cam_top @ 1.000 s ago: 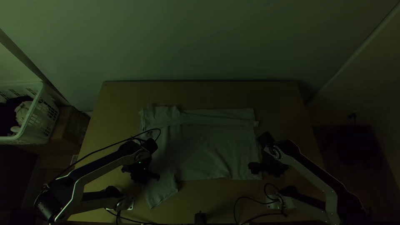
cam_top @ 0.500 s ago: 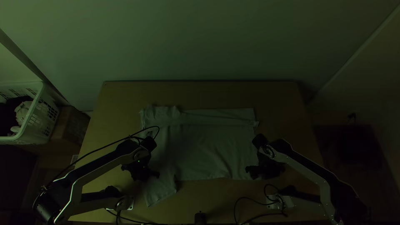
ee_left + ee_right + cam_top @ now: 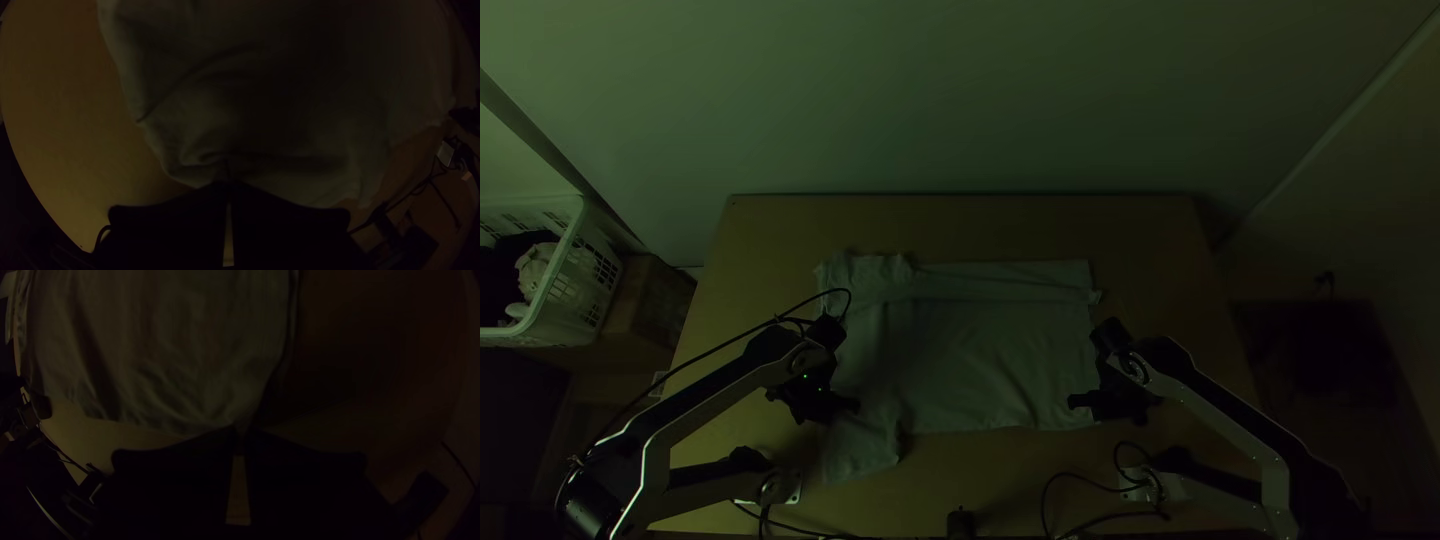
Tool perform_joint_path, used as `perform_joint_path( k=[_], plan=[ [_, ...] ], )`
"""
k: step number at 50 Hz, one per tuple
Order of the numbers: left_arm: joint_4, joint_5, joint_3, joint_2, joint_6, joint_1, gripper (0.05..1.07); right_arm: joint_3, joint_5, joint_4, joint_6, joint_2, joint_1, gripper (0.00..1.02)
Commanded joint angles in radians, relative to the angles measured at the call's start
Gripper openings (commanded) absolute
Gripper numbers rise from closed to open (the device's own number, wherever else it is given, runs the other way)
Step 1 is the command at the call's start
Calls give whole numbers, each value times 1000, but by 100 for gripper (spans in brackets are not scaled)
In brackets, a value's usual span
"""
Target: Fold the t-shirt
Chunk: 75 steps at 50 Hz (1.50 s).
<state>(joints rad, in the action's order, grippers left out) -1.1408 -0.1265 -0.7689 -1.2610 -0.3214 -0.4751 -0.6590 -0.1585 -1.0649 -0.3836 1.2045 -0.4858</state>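
Two points along the near side of the t-shirt (image 3: 970, 360) are in my grasp as I work at folding it on the light wooden worktop (image 3: 980, 490). At left, my left gripper (image 3: 228, 186) has its jaws clenched on a pinch of fabric near the body's upper end, by the near sleeve (image 3: 862, 455), which trails toward the bases of my arms. Between my arms the body lies broad and lightly wrinkled, a long band (image 3: 1005, 280) of it running along the far side, apparently turned in already. At right, my right gripper (image 3: 242, 432) has its jaws nipped on the near corner at what looks like the hem end.

The job appears partway through, with the near long side next to be turned in. That calls for both arms to lift together, carry the edge toward the far side and lay it down evenly, bringing the sleeve along; uneven travel could skew the crease or bunch the cloth.

Beyond the worktop at far left, a white slatted basket (image 3: 598, 268) holds dark cloth (image 3: 502, 262) and a crumpled pale item (image 3: 535, 268). Just beside it sits a brown box (image 3: 648, 300), its contents impossible for me to tell.
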Motion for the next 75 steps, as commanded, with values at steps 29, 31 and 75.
perform_joint_path(
  k=[29, 31, 75],
  plan=[
    [-76, 36, -274, -8, 156, 233, 8, -264, 88, -47, 95, 73, 156, 3],
    [-76, 36, -293, -14, 160, 243, 8, -284, 91, -47, 98, 89, 162, 3],
    [-85, 37, -741, -334, 246, 425, 8, -729, 103, 36, 135, 486, 268, 3]
  ],
)
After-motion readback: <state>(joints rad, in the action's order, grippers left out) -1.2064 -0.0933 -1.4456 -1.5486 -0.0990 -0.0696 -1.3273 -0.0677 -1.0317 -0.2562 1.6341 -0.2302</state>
